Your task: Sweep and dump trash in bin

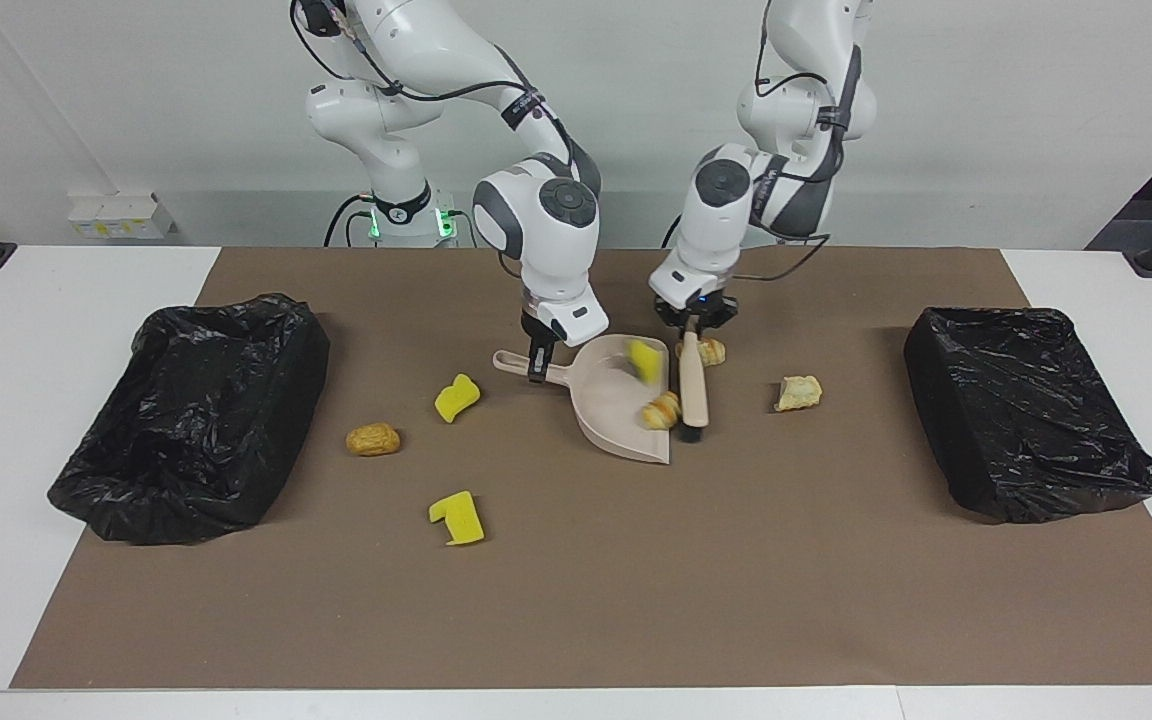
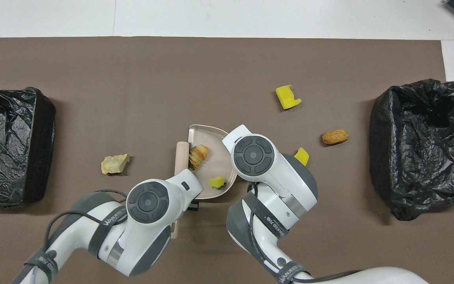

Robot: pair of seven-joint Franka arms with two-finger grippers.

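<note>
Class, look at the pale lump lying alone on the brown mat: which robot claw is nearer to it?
Left. The left claw grips the brush, the tool nearer the lump. The right claw holds the dustpan handle, more toward the right arm's end.

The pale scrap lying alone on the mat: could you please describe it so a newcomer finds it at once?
Start at the black bin at the left arm's end of the table, then go toward the dustpan. Between them lies one pale tan lump, alone on bare mat, unlike the scraps in the dustpan.
</note>
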